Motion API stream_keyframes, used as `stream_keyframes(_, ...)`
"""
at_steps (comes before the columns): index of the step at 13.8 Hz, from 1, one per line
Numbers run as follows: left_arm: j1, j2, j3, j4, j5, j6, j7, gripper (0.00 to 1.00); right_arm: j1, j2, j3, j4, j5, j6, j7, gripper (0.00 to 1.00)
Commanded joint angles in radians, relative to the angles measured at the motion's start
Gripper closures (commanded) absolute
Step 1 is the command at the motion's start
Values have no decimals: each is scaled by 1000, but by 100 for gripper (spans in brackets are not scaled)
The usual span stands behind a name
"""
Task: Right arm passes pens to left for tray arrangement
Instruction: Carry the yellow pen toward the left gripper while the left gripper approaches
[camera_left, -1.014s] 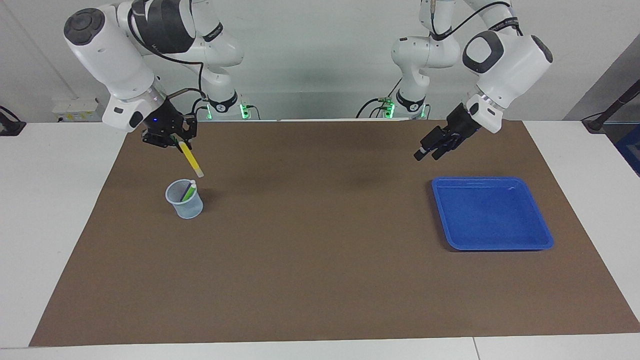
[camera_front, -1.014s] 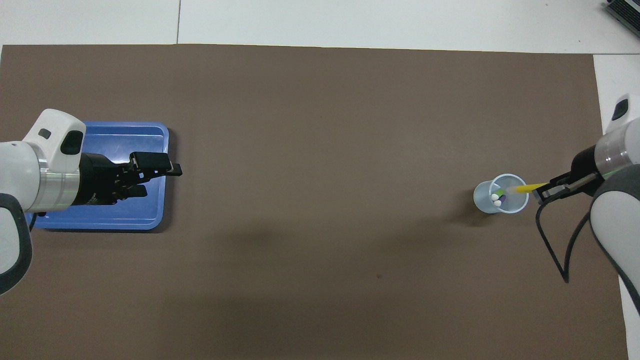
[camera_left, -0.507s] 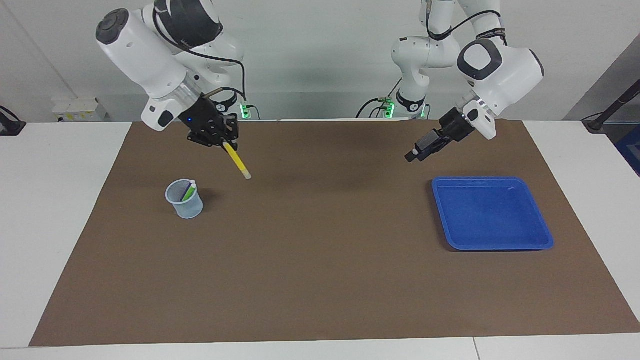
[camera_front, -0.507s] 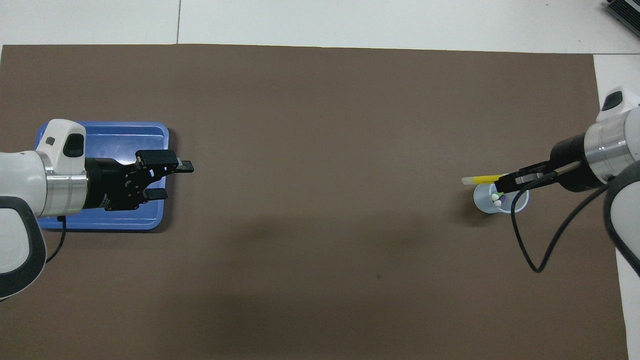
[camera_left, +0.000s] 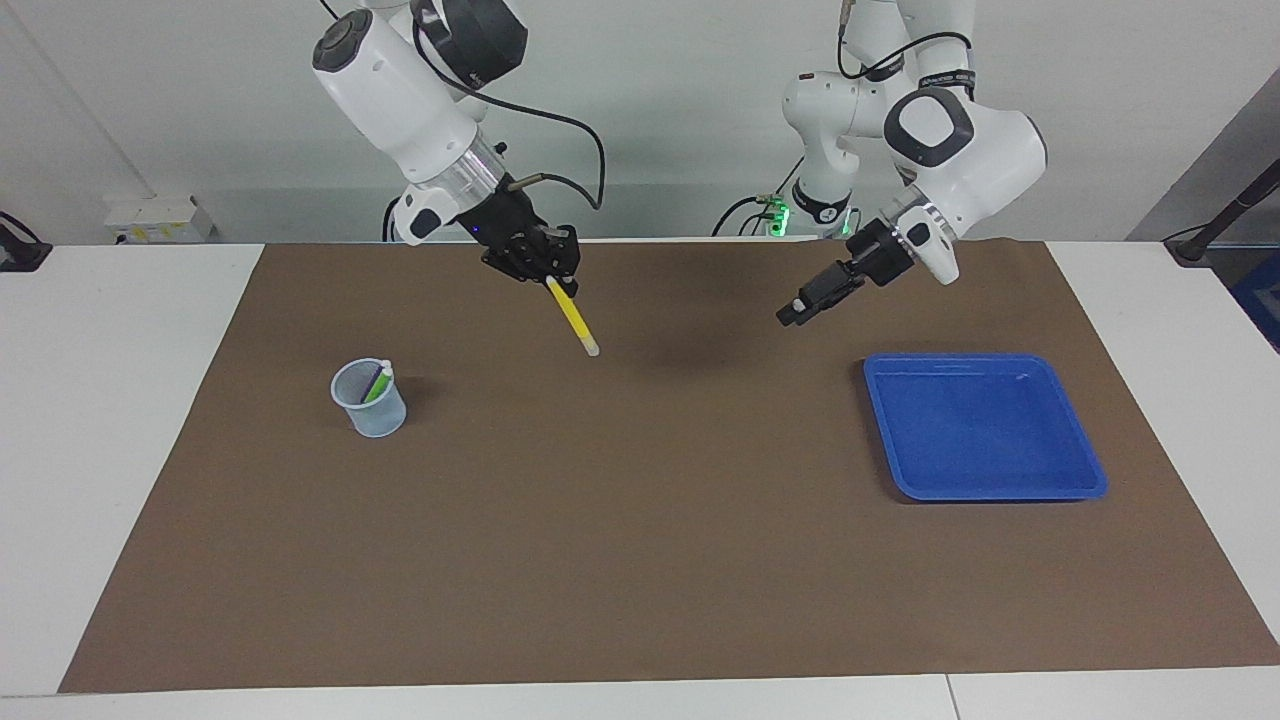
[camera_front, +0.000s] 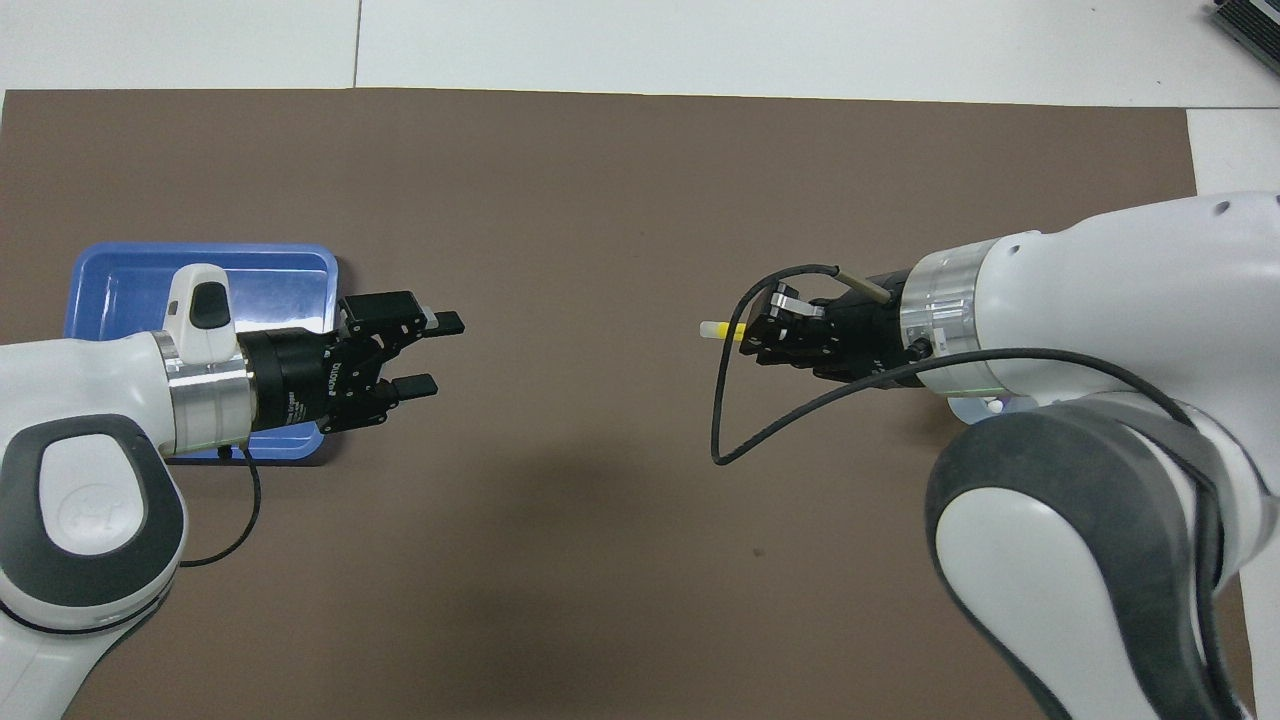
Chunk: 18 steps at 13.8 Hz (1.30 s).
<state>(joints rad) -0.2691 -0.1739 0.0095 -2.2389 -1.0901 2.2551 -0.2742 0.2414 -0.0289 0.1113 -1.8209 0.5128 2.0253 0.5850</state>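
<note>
Since a second ago, swung off the cup (camera_left: 369, 398) toward mid-worktop: right hand (camera_left: 548, 279) pinching yellow pen (camera_left: 574, 318) tip-out for handover, left hand (camera_front: 427, 352) spread to receive near tray (camera_left: 985, 426).

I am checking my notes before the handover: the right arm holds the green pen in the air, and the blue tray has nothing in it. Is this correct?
One detail is wrong: the pen in the right gripper is yellow, not green, as the facing view shows. The green pen stands in the cup. The blue tray does have nothing in it.
</note>
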Motion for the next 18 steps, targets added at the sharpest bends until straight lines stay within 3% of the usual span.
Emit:
stream_keyframes(1,-39,-24,9,-34,-98,50,4,11,44,-25,-4,-58,84,90,82,100)
stream_keyframes(4,-105,-24,9,-44,-175,107,7,12,91,-37,-4,-101,150,177,119,100)
stream_keyframes(9,-254,-24,9,-68,-309,273,7,12,202,-19,-4,-130,156,393,202,100)
stream_keyframes(13,-321,-27,9,-79,-376,325,7,14,217,-14,-4,-141,156,408,208,100)
stream_keyframes(18,-317,-29,10,-74,-401,320,7,17,217,-19,-4,-153,156,397,199,100)
